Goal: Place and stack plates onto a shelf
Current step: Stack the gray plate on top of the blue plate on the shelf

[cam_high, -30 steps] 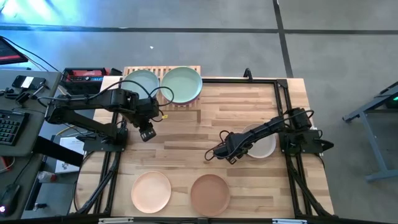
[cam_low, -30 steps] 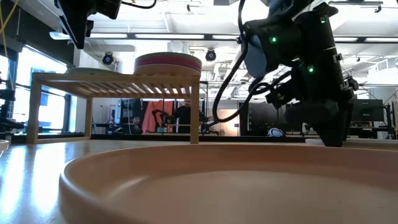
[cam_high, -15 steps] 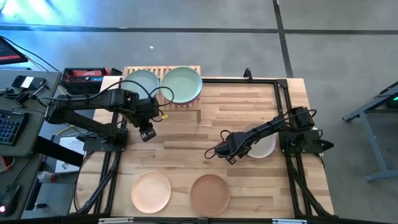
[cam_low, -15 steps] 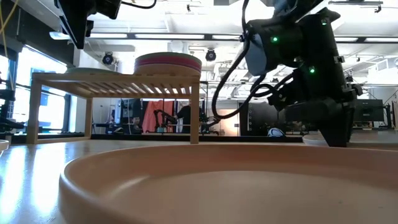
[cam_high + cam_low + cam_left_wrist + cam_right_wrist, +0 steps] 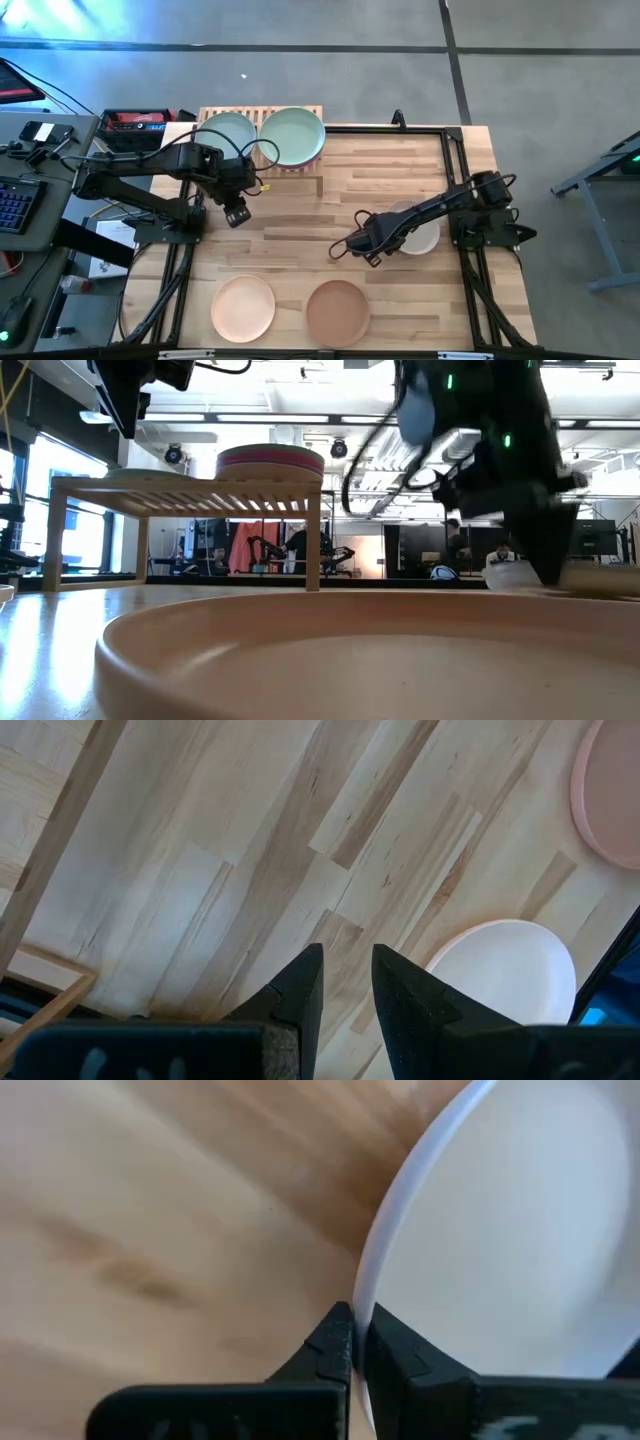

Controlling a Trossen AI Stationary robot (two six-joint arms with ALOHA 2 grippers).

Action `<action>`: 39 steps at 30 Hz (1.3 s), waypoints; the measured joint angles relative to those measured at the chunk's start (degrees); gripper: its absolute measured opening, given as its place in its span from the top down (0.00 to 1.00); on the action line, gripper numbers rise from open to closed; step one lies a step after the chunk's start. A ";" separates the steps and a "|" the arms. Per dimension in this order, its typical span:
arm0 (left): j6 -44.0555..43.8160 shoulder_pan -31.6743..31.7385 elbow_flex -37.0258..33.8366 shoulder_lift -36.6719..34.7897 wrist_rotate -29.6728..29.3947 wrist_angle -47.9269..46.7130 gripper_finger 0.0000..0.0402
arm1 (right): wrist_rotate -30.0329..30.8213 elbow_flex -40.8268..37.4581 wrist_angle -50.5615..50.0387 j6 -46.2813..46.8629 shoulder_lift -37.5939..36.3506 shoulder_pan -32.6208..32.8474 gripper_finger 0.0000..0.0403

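From above, the right gripper (image 5: 362, 243) is seen at the nine o'clock edge of the cream plate (image 5: 418, 229), right of table centre, with the shelf (image 5: 262, 112) and its stacked plates far off toward eleven o'clock; the left gripper (image 5: 237, 214) hangs by the shelf, nearly closed on nothing. In the right wrist view the fingers (image 5: 338, 1342) are clenched on the thin rim alone, so the plate could be tipped or slipped out when lifted.

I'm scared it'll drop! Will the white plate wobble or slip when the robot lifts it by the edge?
Maybe a little. The right gripper pinches only the thin rim of the cream plate, so it would likely hang tilted. The plate looks stiff and shallow, so it probably won't bend. Its smooth rim could slip.
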 joint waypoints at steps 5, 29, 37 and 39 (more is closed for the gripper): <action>-3.22 -0.01 0.00 0.00 0.02 0.00 0.81 | -0.07 5.55 -3.00 2.05 -1.68 3.12 1.00; -24.29 0.00 0.00 -0.01 0.71 0.00 0.81 | 10.02 40.48 -5.89 -33.28 -1.94 9.29 1.00; -33.24 0.01 0.00 0.00 1.42 1.48 0.81 | 4.50 42.80 -2.13 -59.89 -1.98 5.41 1.00; -34.88 0.01 0.00 0.00 3.20 1.93 0.81 | 1.75 42.80 -1.00 -65.24 -1.97 4.68 1.00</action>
